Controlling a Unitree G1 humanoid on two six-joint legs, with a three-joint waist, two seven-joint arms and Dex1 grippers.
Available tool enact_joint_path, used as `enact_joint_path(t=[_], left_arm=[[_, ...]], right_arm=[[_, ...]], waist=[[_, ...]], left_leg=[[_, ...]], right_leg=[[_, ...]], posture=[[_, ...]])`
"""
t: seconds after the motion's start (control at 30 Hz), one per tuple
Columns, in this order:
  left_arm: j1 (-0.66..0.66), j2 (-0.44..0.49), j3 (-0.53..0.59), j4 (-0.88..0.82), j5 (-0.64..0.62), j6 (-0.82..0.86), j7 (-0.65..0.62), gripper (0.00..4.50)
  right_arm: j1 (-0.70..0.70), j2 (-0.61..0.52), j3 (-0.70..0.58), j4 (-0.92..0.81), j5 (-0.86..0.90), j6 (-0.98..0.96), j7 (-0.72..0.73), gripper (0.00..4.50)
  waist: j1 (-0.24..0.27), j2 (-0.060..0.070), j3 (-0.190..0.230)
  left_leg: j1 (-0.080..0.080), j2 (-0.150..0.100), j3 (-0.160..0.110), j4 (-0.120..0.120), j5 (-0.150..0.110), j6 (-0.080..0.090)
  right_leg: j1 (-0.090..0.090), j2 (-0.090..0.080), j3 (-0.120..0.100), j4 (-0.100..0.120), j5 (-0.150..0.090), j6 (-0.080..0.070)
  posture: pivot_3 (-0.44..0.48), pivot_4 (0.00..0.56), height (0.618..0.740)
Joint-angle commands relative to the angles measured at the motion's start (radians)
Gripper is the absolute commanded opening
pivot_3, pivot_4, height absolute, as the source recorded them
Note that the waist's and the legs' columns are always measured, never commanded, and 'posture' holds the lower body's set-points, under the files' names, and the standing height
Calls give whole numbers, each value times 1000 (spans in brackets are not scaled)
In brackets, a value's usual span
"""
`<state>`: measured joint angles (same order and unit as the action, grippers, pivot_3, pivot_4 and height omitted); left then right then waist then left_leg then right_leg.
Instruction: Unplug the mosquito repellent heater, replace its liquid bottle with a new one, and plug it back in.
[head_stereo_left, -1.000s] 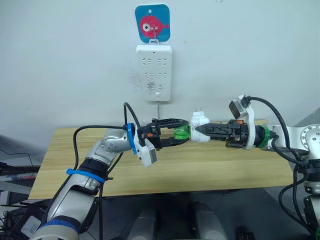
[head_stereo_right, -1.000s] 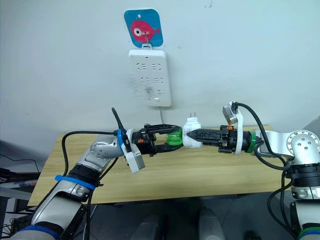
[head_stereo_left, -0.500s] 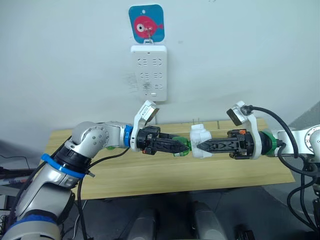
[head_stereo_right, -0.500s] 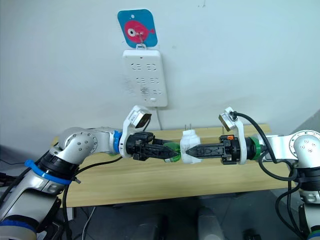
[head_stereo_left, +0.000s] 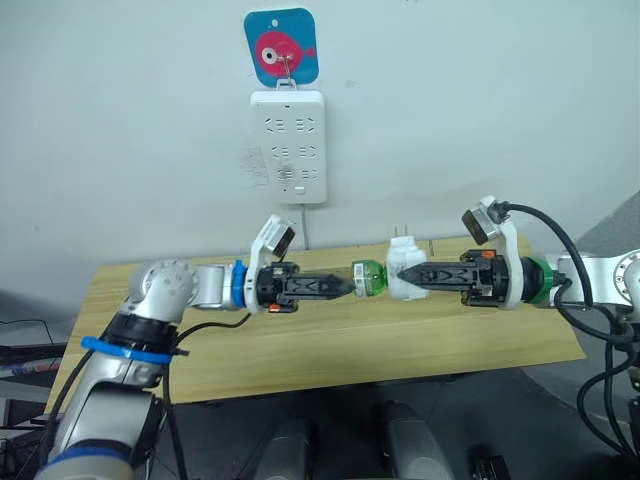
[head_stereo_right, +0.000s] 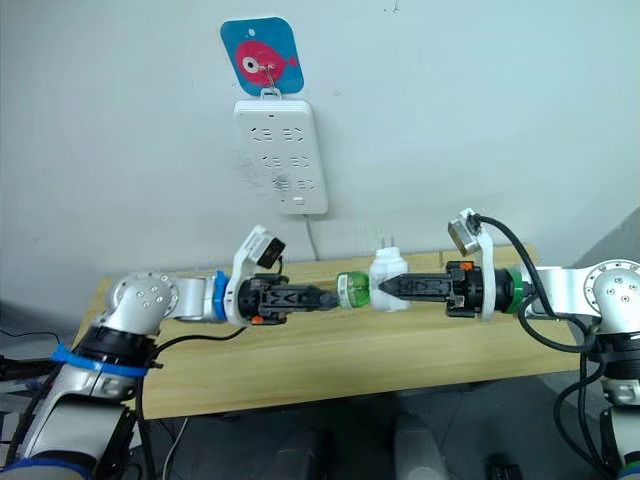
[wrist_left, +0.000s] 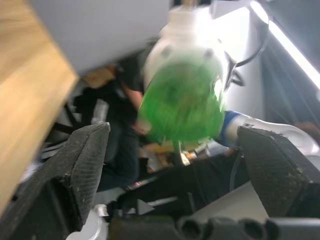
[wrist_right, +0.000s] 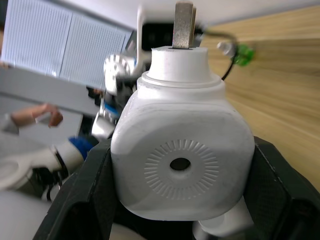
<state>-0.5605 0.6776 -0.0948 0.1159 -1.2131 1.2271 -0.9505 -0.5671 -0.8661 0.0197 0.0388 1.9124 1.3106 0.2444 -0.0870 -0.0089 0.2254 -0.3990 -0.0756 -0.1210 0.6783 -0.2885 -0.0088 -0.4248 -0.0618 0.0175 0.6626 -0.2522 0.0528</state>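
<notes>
Heater unit (head_stereo_left: 405, 272), white, is sitting clamped in the right gripper (head_stereo_left: 415, 281) above the wooden table (head_stereo_left: 330, 345), plug prongs pointing up, its green liquid bottle (head_stereo_left: 366, 279) projecting toward the left gripper (head_stereo_left: 345, 286). Left gripper's fingers (wrist_left: 75, 170) are standing spread on either side of the bottle's base, not touching it. White socket strip (head_stereo_left: 288, 146) is hanging on the wall behind, under a blue fish hook plate (head_stereo_left: 281, 46).

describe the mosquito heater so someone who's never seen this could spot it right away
Start at the white socket strip hanging on the wall and drop down to the space above the wooden table. There the right gripper clamps the mosquito repellent heater, a small rounded white block. Its metal prongs and the green bottle on its side set it apart.
</notes>
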Motion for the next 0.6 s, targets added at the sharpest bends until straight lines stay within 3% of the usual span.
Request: enact_joint_path(t=[0.03, 0.1, 0.17, 0.37, 0.47, 0.6], left_arm=[[65, 67, 20, -158, 177, -209, -100, 4469], [155, 97, -46, -270, 473, -618, -177, 4469], [201, 47, -63, -279, 732, -1055, -163, 4469], [139, -103, -11, -6, 1133, -1961, -14, 4469], [65, -129, 5, 126, 1243, -2249, 66, 4469], [-9, -151, -10, 254, 1340, -2444, 157, 4469]], right_arm=[[-4, -12, -50, 30, 60, -29, -27, 2973], [-9, -8, -66, 61, 60, -26, -36, 2973], [-17, -1, -74, 79, 60, -17, -38, 2973], [-34, 24, -69, 83, 60, 7, -51, 2973], [-53, 37, -61, 89, 60, 15, -53, 2973], [-74, 55, -48, 92, 60, 24, -60, 2973]], waist=[[1, 0, 0], [6, 0, 0], [16, 1, 0], [53, 1, 0], [56, 1, 0], [55, 1, 0]], left_leg=[[0, 0, 0, 0, 0, 0], [0, 0, 1, -1, 0, 0], [0, 0, 4, -2, 0, -1], [-2, 1, 8, -1, 0, 0], [-2, 1, 9, -1, -2, 4], [-2, 0, 11, 0, -3, 6]], right_leg=[[0, 0, 0, 0, 0, 0], [0, -1, 0, -1, 0, 0], [1, -3, 0, -6, 1, -2], [3, -5, 1, -16, 8, -2], [3, -5, 1, -16, 9, -1], [3, -7, -1, -16, 10, 0]], posture=[[-148, 230, 740], [-137, 227, 740], [-132, 226, 740], [-112, 221, 740], [-108, 221, 740], [-109, 220, 740]])
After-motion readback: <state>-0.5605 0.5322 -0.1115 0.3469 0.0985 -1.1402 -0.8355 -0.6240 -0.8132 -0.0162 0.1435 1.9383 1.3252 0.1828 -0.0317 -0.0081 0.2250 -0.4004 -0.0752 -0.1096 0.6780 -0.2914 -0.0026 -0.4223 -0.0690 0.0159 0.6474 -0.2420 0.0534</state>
